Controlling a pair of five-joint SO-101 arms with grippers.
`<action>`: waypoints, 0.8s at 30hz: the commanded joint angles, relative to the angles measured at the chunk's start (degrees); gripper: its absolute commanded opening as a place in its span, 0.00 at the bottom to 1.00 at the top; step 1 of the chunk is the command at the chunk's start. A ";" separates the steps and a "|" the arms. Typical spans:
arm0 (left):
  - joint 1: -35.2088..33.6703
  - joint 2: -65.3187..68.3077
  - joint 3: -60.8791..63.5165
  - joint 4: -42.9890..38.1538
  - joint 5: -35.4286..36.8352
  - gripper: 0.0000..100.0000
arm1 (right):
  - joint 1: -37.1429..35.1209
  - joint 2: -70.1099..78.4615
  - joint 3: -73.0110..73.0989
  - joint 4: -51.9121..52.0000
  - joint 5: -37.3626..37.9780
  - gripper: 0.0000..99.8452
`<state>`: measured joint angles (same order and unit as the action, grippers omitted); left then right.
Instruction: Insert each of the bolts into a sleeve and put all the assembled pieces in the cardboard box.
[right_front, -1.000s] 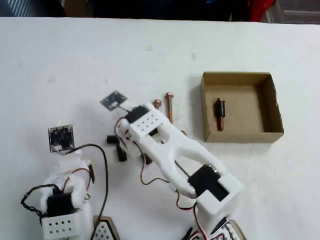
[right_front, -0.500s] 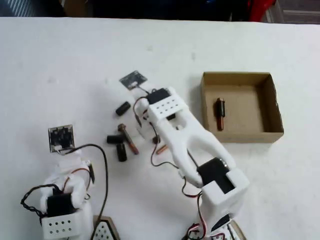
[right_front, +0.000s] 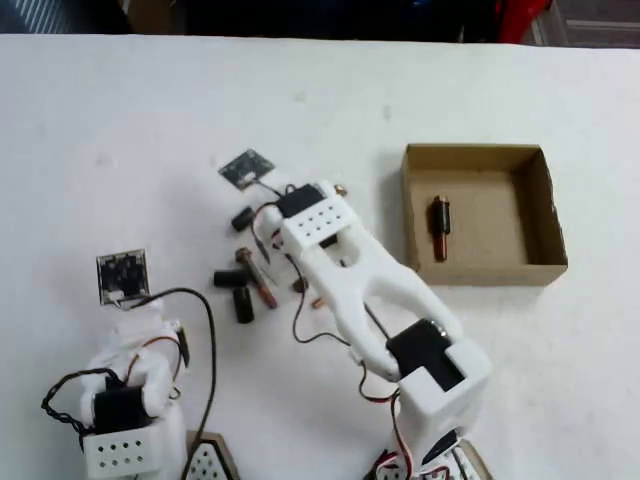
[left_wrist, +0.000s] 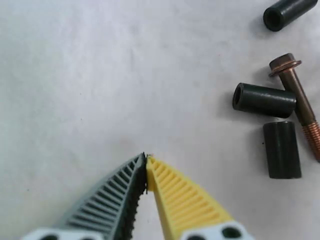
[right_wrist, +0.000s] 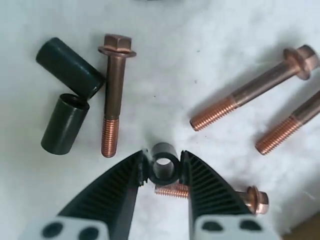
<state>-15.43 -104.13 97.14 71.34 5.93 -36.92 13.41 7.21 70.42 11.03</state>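
The right tool (right_wrist: 162, 159) grips a short black cylindrical sleeve (right_wrist: 165, 165) between its fingers, with loose copper hex-head bolts (right_wrist: 116, 95) lying around it on the white counter (right_front: 150, 110). The left tool (left_wrist: 146, 161) is closed on nothing, fingertips touching. At three o'clock from the right arm's wrist, the brown cardboard box (right_front: 478, 152) holds one assembled bolt-and-sleeve piece (right_front: 439, 228).

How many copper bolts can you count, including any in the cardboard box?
5 bolts. Four lie loose: one beside two black sleeves, two side by side, one beside the sleeve in the right gripper. The fifth sits sleeved in the cardboard box. The arm may hide more.
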 joint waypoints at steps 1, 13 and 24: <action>-0.57 -0.48 -0.18 0.44 -0.44 0.02 | -0.66 -0.57 -1.14 -1.01 0.70 0.08; -0.57 -0.48 -0.18 0.44 -0.44 0.02 | 0.48 3.21 -1.58 -5.41 3.87 0.15; -0.57 -0.48 -0.18 0.44 -0.44 0.02 | 0.75 1.10 -1.58 -3.82 4.40 0.15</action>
<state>-15.43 -104.13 97.14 71.34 5.93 -36.75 17.36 7.21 65.76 14.64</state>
